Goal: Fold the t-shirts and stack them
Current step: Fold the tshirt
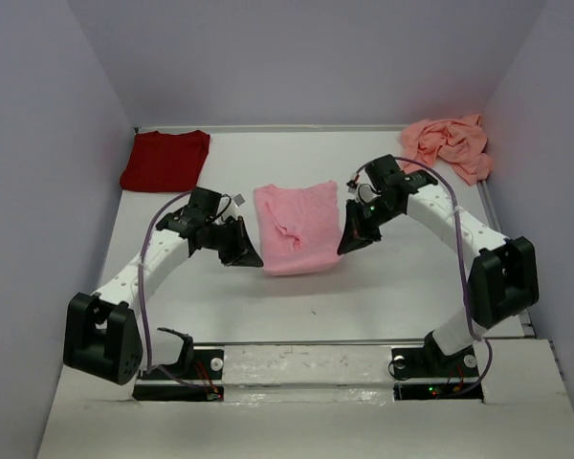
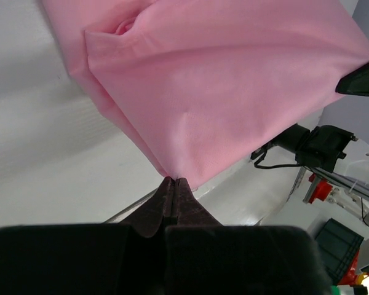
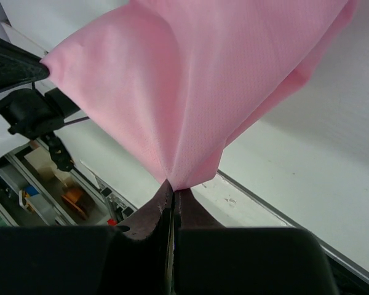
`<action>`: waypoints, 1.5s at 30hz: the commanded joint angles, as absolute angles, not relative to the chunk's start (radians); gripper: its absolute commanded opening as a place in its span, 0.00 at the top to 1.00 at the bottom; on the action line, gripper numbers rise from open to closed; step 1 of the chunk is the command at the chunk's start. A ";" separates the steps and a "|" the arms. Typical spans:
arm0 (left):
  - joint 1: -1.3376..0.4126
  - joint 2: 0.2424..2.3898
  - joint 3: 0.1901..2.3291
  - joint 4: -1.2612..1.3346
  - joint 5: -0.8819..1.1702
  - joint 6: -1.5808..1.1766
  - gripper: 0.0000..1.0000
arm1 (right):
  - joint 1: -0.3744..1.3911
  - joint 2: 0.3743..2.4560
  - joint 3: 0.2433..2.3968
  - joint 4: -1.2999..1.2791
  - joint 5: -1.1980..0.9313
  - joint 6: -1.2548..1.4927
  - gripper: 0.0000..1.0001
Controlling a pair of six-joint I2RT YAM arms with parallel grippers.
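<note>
Jaws on both of your arms are pressed together with cloth pinched between them. Your left gripper [image 1: 258,260] clamps the near left corner of the light pink soft cloth t-shirt [image 1: 297,225], and your right gripper [image 1: 343,249] clamps its near right corner. In the left wrist view you see the dark fingertips [image 2: 157,209] meeting in a thin seam, with the pink fabric fanning up and away from the tip. The right wrist view shows the same, its fingertips [image 3: 150,212] closed on a bunched point of the cloth.

The pink t-shirt sits at the middle of the white table [image 1: 383,296], between the two grippers, folded into a rough rectangle with a small pucker near its centre. Its near edge is stretched between your grippers and looks raised off the surface. Whether the far edge rests on the table, you cannot tell.

The dark red t-shirt [image 1: 165,160] lies folded flat in a neat rectangle at the far left corner of the table, well apart from the pink one. The salmon-pink t-shirt [image 1: 448,143] lies crumpled in a loose heap at the far right corner, beside the wall, not yet folded. None of the three t-shirts touches another, so you have no stack yet.
</note>
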State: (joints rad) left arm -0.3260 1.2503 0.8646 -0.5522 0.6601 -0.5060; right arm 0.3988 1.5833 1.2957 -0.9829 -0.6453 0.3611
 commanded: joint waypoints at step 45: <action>-0.169 1.552 1.328 -0.603 0.554 -0.422 1.00 | 0.377 1.813 1.692 -0.968 -0.512 0.331 1.00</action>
State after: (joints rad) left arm -0.1749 1.5360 1.2602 -0.6262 0.5461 -0.4175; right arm 0.3893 1.8065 1.6363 -0.9695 -0.5453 0.3534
